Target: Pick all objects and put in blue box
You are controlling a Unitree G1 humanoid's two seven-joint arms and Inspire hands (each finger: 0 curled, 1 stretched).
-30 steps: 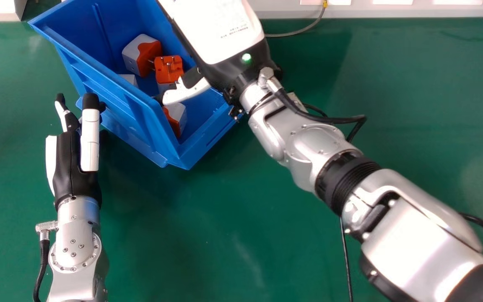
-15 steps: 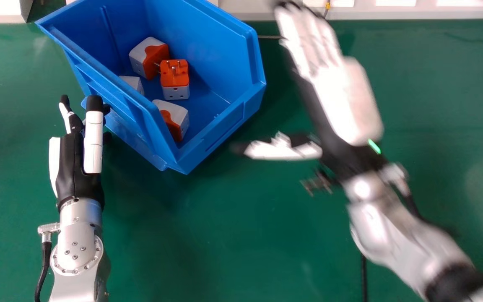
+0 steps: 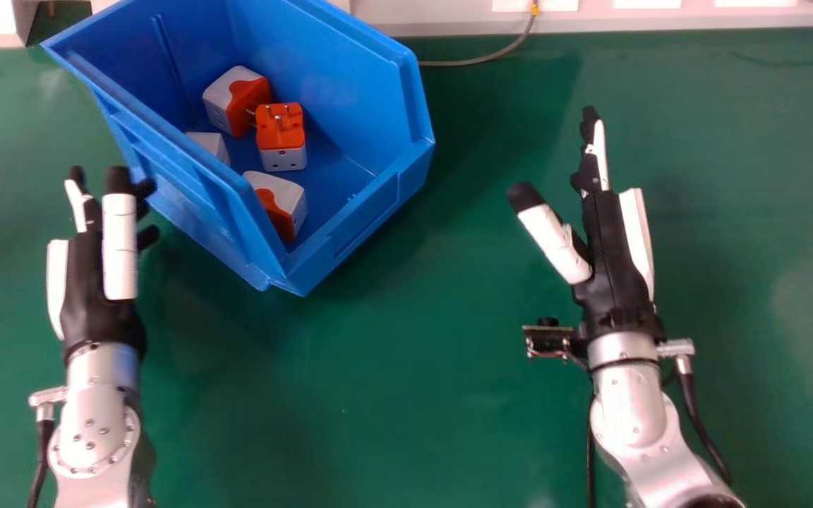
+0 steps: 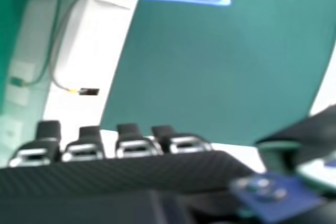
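So the right hand (image 3: 610, 271) is over the tabletop, well apart from the box, fingers straight and thumb spread wide, nothing in its grip. The left hand (image 3: 87, 289) is idle beside the box's outer wall, in the head view, its fingers partly curled. Can't tell if its fingertips touch the plastic.

That left one is the bit I'd worry about tbh. If the arm swings inward or lifts carelessly, the fingers could catch the wall and shove or tip the blue box (image 3: 329, 77). The right thumb could snag the rim as well, if that arm came back in low.

Four plug adapters are in the box: one toward the back (image 3: 226, 95), one with its pins up (image 3: 281, 137), one half hidden by the wall (image 3: 209, 144) and one near the front corner (image 3: 281, 200). My guess is the job's basically done. They're loose though, so a hard bump would probably make them slide or topple.

Under it all is a green tabletop (image 3: 406, 374), a bit shiny, so the box might skid if nudged. Past that there's a pale ledge (image 3: 442, 20) along the far edge, with a thin cable (image 3: 478, 61) running onto the green behind the box.
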